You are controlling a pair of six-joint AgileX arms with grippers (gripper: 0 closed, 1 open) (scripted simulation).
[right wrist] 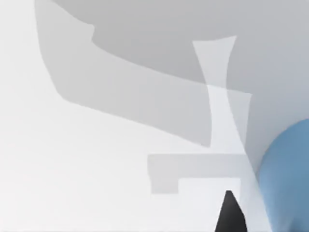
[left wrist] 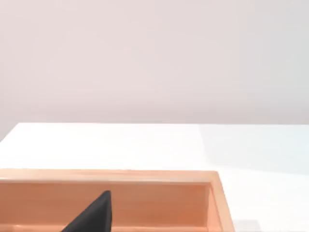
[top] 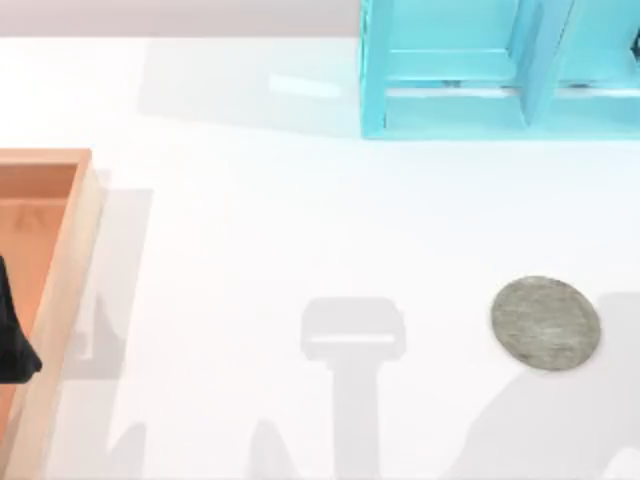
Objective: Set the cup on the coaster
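Note:
The coaster (top: pixel 545 323), a flat round grey speckled disc, lies on the white table at the right of the top view with nothing on it. The curved side of the blue cup (right wrist: pixel 287 179) comes into the right wrist view at the picture's edge, close beside a black part of my right gripper (right wrist: pixel 231 215). My left gripper (top: pixel 15 340) sits at the far left over the wooden box, and its dark tip (left wrist: pixel 91 215) also appears in the left wrist view.
An open wooden box (top: pixel 60 290) stands along the table's left edge. A turquoise shelf unit (top: pixel 450 70) stands at the back right. Grey shadows of the arms fall across the middle and front of the white table.

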